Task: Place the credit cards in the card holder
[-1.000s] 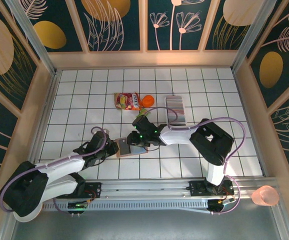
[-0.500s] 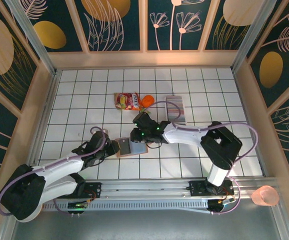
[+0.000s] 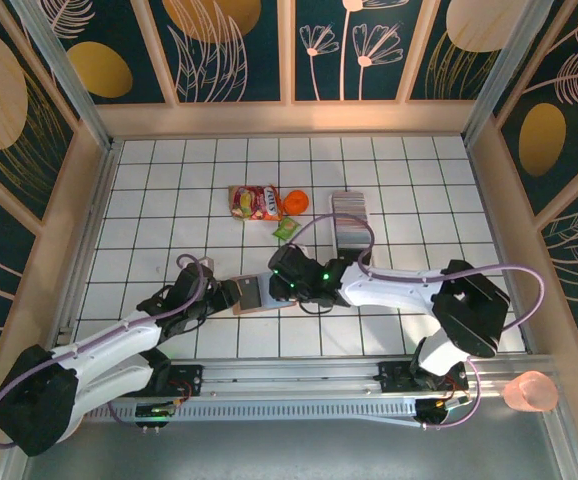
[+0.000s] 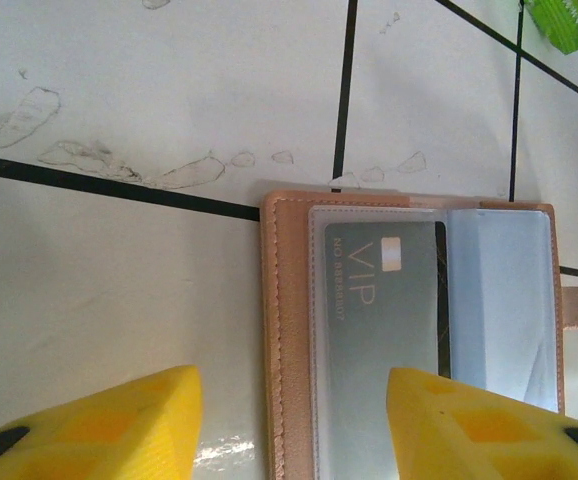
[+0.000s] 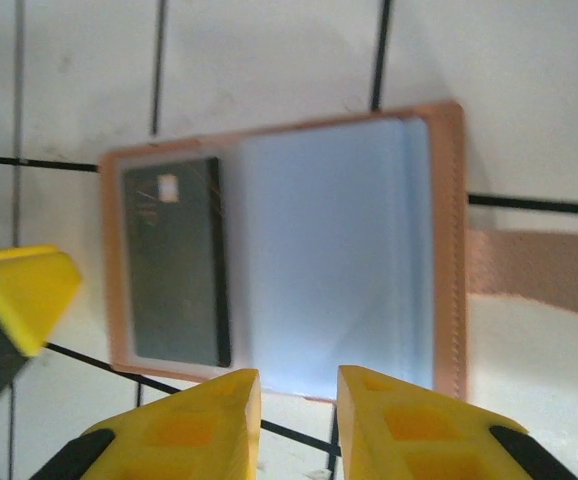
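The card holder [image 3: 259, 296] lies opened flat on the white tiled tabletop [image 3: 169, 190], just below the centre of the overhead view, between the two hands. A dark card [image 4: 384, 300] marked VIP is seen seated in the left clear pocket; the pale pocket beside it looks empty.

Over the last second the left hand [image 4: 289, 400] has been spread wide at the holder's left edge, and nothing is pinched by it now. It seems that its steadying hold has been given up. The right hand [image 5: 299, 400] has been raised a little, over the holder's right side. Its fingers are drawn close, with a narrow gap between them and nothing in it.

One card is thus judged placed. The credit cards [image 3: 349, 222] stand as a striped row above and right of the centre, so most of the task is taken to remain.
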Tool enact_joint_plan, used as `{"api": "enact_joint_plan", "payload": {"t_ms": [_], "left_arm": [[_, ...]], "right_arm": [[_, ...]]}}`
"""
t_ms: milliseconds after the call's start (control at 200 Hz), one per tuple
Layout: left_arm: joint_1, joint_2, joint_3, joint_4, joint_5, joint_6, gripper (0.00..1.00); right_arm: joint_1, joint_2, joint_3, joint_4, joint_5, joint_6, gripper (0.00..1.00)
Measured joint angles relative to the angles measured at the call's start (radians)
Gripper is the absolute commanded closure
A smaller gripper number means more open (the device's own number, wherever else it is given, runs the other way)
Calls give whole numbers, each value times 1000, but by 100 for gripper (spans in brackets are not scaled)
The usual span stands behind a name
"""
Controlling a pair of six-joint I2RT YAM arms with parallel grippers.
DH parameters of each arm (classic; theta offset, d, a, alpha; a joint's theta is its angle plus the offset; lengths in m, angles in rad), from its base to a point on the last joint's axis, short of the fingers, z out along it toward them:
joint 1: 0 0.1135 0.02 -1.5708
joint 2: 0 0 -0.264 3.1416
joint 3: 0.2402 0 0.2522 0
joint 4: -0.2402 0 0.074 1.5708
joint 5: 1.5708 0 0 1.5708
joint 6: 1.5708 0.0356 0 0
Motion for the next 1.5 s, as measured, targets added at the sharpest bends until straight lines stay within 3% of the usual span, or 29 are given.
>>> {"api": "enact_joint_plan", "payload": {"t_ms": [290, 701, 1496], "left_arm": [[0, -1, -1, -3, 0, 0, 50], [0, 14, -15, 5, 32, -1, 63], [6, 92, -14, 50, 53, 3, 74]], "right_arm": [[17, 50, -2, 43, 0, 43, 71], [17, 98, 0, 36, 0, 56, 62], [16, 151, 7, 87, -18, 55, 58]]}}
